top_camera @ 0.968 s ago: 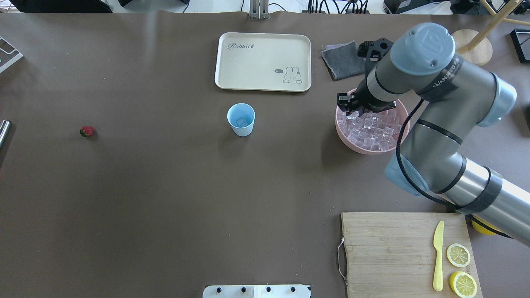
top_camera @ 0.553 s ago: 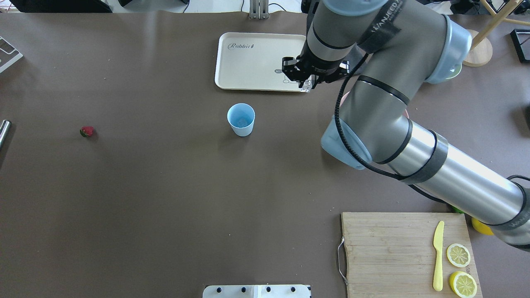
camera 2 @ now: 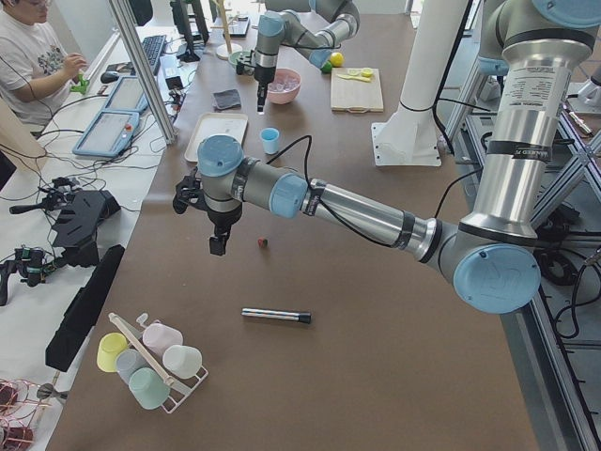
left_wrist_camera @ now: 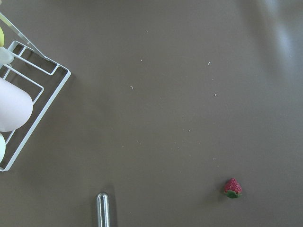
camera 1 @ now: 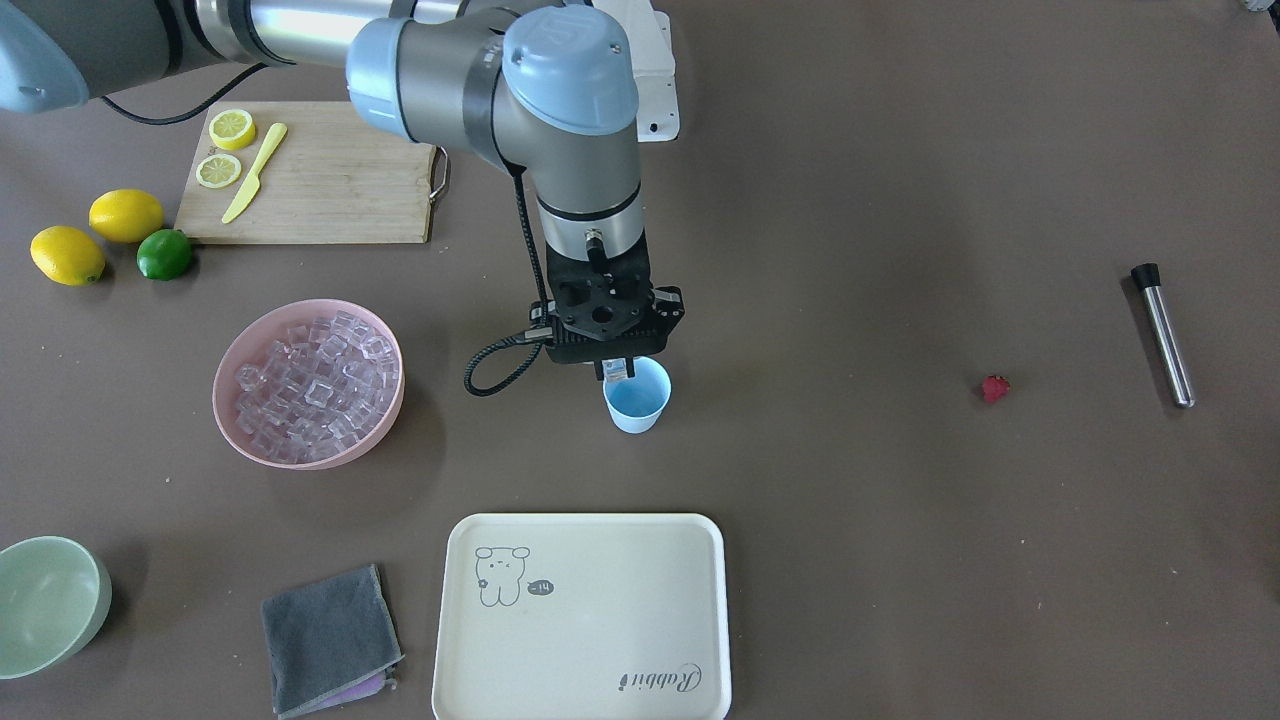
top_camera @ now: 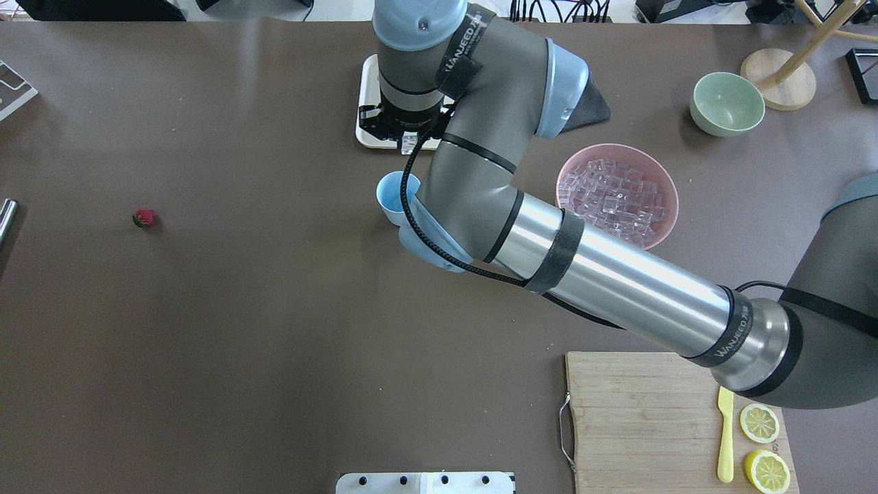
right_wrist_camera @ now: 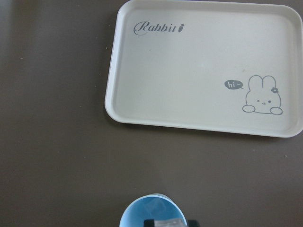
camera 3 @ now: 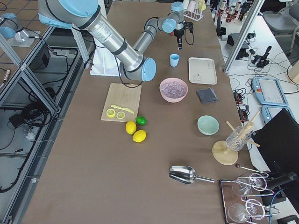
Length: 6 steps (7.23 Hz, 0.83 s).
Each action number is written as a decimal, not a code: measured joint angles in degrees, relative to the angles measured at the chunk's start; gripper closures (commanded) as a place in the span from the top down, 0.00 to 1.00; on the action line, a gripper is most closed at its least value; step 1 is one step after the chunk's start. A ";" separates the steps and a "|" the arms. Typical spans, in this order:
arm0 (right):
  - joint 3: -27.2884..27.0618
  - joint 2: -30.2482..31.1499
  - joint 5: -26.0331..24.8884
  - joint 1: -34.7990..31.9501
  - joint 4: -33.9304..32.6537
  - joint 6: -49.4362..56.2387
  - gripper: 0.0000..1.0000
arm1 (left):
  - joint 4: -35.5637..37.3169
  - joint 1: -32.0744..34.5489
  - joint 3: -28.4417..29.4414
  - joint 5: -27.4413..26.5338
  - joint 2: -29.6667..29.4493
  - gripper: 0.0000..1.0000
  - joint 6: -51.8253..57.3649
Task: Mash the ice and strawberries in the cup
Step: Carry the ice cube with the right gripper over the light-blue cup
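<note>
Currently pinches small clear glassy ice cube (top_camera: 409, 143) in right gripper (camera 1: 616, 372), just above small light blue plastic cup (camera 1: 640, 402). Probably slippery, hard, light; best squeezed across flat faces. Left gripper (camera 2: 217, 247) empty; cannot tell if open or closed.

My right arm (top_camera: 617, 274) is built of fat round tubes: a polished silver forearm and matte grey links, joined by bulging joints with pale blue caps (camera 1: 570, 55). One cap bears a raised logo, another a small dark screw. Black bands (top_camera: 557, 250) wrap the tubes, and some are lettered WANJEED in white. A black braided cable (top_camera: 504, 278) runs along the outside and curls in a loop by the wrist. My right gripper (camera 1: 617, 372) hangs from a black, angular housing pierced with round holes. My left arm (camera 2: 366, 211) wears the same silver, grey and pale blue, with dark rings at its joints and a black left gripper (camera 2: 218, 246)
</note>
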<state>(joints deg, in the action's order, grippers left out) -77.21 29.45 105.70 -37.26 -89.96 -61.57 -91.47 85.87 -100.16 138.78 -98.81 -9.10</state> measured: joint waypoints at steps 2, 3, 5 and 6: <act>2.72 -0.39 -2.45 2.06 1.36 0.20 0.00 | 0.04 0.00 0.17 0.00 0.02 0.98 -0.05; 3.04 -0.18 -3.22 2.83 1.48 0.20 0.00 | 0.03 0.00 0.33 0.00 0.02 0.98 0.00; 3.24 0.20 -4.31 3.83 1.59 -0.06 0.00 | 0.00 0.00 0.30 0.06 0.07 0.98 0.04; 3.27 0.46 -4.71 4.08 1.62 -0.10 0.07 | 0.01 0.00 0.09 0.08 0.06 0.98 -0.05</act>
<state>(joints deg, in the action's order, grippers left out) -73.94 29.91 100.99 -33.17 -88.34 -61.67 -91.47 85.87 -100.07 138.86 -98.75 -9.15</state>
